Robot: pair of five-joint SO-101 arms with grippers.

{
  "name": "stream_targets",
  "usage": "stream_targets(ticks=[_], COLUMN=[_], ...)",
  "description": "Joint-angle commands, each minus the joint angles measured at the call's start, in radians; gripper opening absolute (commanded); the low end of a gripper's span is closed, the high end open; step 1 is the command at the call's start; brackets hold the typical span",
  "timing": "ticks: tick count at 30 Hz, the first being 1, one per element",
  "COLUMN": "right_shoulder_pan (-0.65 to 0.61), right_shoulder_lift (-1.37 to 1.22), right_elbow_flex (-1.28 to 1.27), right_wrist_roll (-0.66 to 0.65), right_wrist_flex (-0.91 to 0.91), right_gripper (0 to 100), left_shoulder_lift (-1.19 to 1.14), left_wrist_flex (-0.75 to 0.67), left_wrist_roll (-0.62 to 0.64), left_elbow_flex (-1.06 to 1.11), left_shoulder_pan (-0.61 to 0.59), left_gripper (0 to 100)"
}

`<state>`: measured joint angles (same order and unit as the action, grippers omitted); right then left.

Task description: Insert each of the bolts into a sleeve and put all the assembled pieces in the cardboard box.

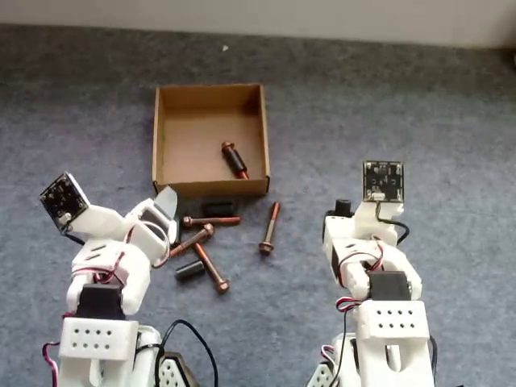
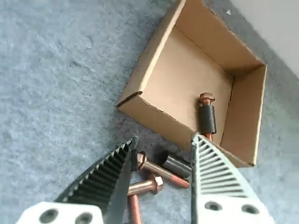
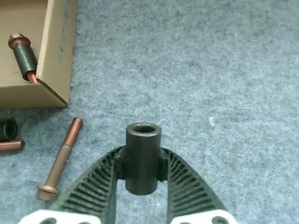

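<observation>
One assembled piece lies in the cardboard box, the right gripper clamps a sleeve right of it, and the left gripper, fingers apart, hangs over loose bolts, so the next move is judged to be grasping one and aligning it to the bore.

1. Soft, even light fell across the grey carpet in the high view, with no hard glare on the white arms.
2. The cardboard box held mild shade along its inner walls, and the loose bolts threw only faint shadows.
3. One finger of the open left gripper stood dark, the other pale.
4. The sleeve clamped in the right gripper caught a dull sheen on its rim.
</observation>
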<state>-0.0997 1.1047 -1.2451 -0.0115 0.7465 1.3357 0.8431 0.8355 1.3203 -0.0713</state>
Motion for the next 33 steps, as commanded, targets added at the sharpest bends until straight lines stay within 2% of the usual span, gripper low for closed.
stream_targets(ticks=[1, 10, 13, 17, 21, 33], right_shoulder_pan=[0.010, 0.010, 0.010, 0.010, 0.010, 0.008], right_shoulder_lift=[0.024, 0.024, 0.024, 0.024, 0.024, 0.024], right_elbow_flex=[0.015, 0.015, 0.015, 0.015, 0.015, 0.015], right_wrist_roll=[0.005, 0.005, 0.005, 0.005, 0.005, 0.005], right_wrist_flex=[-0.021, -0.021, -0.021, -0.021, -0.021, -0.021], right_gripper=[0.5, 0.5, 0.5, 0.5, 0.5, 0.5], left_shoulder_lift=[0.113, 0.199, 0.197, 0.196, 0.145, -0.544], left_wrist_flex=[0.103, 0.140, 0.143, 0.232, 0.272, 0.428], left_wrist_roll=[-0.338, -0.951, -0.985, -0.990, -1.040, -1.252], left_elbow_flex=[-0.002, -0.001, -0.004, -0.021, -0.077, -0.430], left_shoulder_pan=[-0.004, -0.002, 0.030, 0.101, 0.113, 0.219], left_gripper=[15, 5, 5, 5, 5, 5])
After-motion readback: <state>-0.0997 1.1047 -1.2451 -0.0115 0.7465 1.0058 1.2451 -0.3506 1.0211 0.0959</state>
